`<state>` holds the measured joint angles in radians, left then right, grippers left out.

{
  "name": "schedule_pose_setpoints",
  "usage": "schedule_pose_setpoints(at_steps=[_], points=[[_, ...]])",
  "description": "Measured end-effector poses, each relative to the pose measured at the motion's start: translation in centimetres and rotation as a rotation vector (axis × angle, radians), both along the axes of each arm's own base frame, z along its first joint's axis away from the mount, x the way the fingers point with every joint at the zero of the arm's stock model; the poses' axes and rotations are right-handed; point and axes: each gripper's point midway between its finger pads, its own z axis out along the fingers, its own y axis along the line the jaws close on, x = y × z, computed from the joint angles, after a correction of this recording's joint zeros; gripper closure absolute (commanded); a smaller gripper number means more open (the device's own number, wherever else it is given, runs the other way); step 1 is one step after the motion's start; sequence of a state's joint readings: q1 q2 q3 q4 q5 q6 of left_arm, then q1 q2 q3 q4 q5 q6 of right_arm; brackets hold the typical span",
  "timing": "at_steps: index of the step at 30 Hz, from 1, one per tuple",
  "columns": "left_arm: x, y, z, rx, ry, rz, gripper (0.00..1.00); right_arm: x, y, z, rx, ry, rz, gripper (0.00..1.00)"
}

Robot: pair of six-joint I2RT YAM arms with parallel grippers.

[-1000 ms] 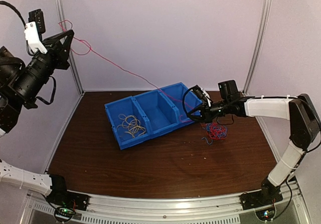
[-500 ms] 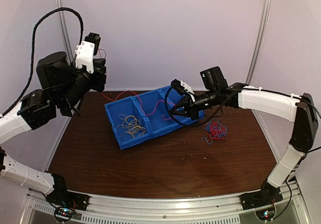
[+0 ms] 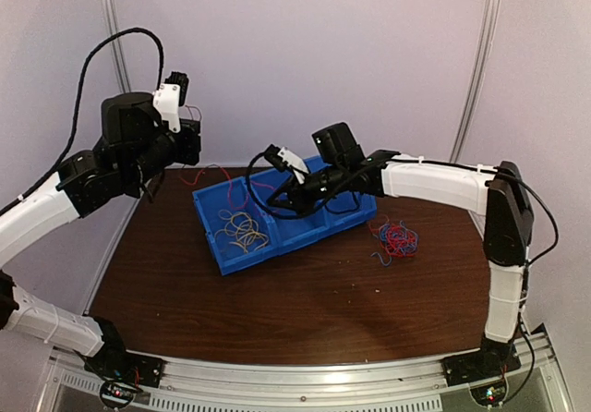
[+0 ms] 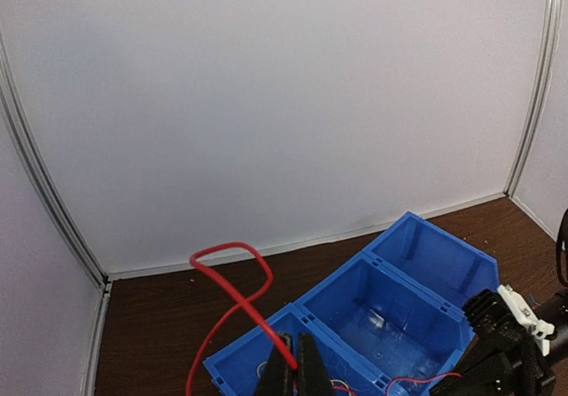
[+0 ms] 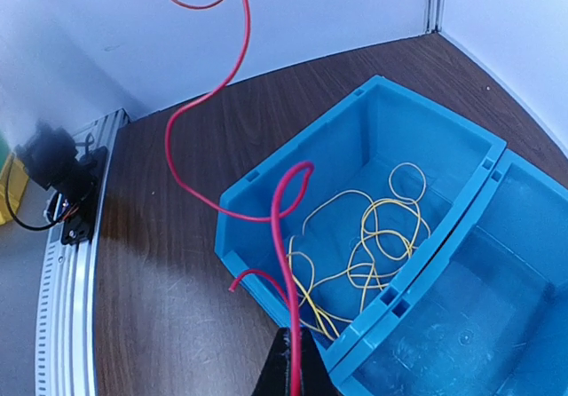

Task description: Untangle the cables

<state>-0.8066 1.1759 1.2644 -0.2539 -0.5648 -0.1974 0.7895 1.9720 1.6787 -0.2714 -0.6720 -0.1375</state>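
The left fingers (image 4: 279,376) are pinched shut on the red cable (image 4: 232,276), and the right fingers (image 5: 280,369) are closed on the same cable further along. Between them it hangs slack in loops, running roughly left to right above the back-left of the table (image 3: 305,310) and the left end of the bin (image 3: 231,257). The bin is blue, has three compartments and sits at a slant. Its left compartment holds the yellow cable (image 3: 242,230), loosely coiled. A red-and-blue tangle (image 3: 395,238) lies on the table just right of the bin.

The left arm is raised near the back-left corner, its fingers pointing nearly level to the right. The right arm stretches far left, low over the bin's middle, with its fingers aimed at the yellow cable's compartment. Its own black hose (image 3: 259,199) loops beside them.
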Motion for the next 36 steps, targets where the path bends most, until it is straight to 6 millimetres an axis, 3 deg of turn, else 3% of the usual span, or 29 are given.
schedule_pose_setpoints(at_steps=[8,12,15,18,22,24,30,33,36], points=[[2.7,-0.4,-3.3,-0.047,0.078,0.013,1.00,2.9,4.6,-1.6,0.040,0.073,-0.053,1.00],[4.3,-0.3,-4.5,-0.093,0.105,0.017,1.00,5.3,7.1,-2.5,0.060,0.068,-0.087,0.61],[5.4,-0.9,-5.6,-0.108,0.126,0.008,1.00,6.4,7.7,-4.0,0.042,0.065,-0.114,0.47],[6.1,-1.6,-7.1,-0.105,0.157,-0.007,1.00,6.2,7.0,-5.6,-0.010,0.078,-0.130,0.44],[6.1,-2.1,-8.5,-0.107,0.181,-0.022,1.00,4.6,4.8,-6.7,-0.075,0.085,-0.131,0.41],[6.1,-2.2,-8.7,-0.110,0.184,-0.028,1.00,3.5,3.4,-6.3,-0.094,0.082,-0.126,0.41],[6.1,-2.8,-8.4,-0.125,0.178,-0.057,1.00,1.4,-1.7,-1.4,-0.066,0.005,-0.128,0.41],[6.1,-3.0,-8.7,-0.123,0.187,-0.070,1.00,1.9,-6.2,1.4,-0.027,-0.052,-0.174,0.41],[6.1,-3.3,-9.8,-0.107,0.222,-0.084,1.00,3.6,-12.9,2.5,0.000,-0.101,-0.273,0.40]])
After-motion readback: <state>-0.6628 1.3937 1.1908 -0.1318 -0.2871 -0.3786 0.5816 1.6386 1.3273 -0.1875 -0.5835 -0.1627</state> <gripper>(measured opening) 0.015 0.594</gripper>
